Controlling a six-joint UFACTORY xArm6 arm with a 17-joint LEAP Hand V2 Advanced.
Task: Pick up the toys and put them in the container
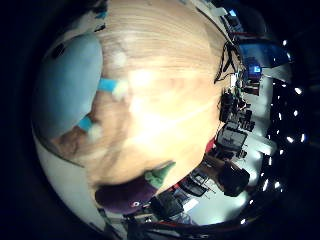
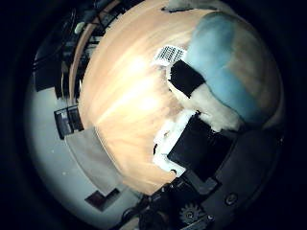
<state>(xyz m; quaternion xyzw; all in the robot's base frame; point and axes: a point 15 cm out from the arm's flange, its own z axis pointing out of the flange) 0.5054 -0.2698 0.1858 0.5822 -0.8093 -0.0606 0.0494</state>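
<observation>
Table (image 1: 165, 75) w/ eggplant toy (image 1: 131, 194); blue plush (image 2: 225, 62).

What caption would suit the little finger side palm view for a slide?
Palm camera over a wooden table: a blue plush toy close by, a purple eggplant toy near the table's edge.

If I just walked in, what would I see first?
A big blue plush toy right up close to the hand, over the wooden table. Next, a purple eggplant toy with a green stem lying near the table's edge. The hand's white and black fingers reach against the blue toy.
</observation>
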